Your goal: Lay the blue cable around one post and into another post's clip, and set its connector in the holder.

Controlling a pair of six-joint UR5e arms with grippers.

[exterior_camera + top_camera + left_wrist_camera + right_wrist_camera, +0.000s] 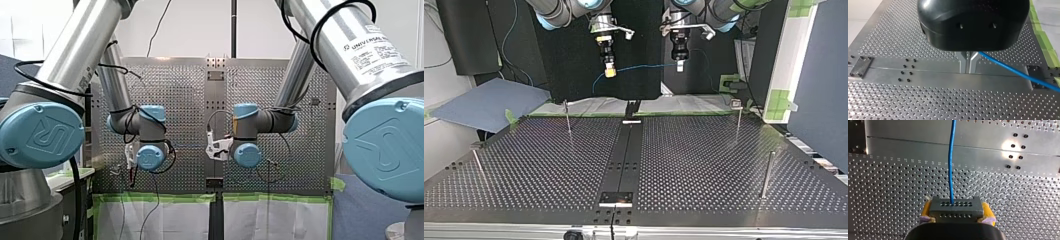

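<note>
The blue cable hangs in the air between my two grippers, high above the perforated table. My right gripper is shut with its yellow pads on the cable's dark grey connector, and the cable runs straight ahead from it. In the top view this gripper is at the left. My left gripper has its metal fingers shut on the cable, which trails off to one side. It hangs right of the other in the top view.
Thin posts stand on the table: one at the top view's back left, one with a clip on top at the back right, one at the right, one at the left. A black plate sits on the central strip.
</note>
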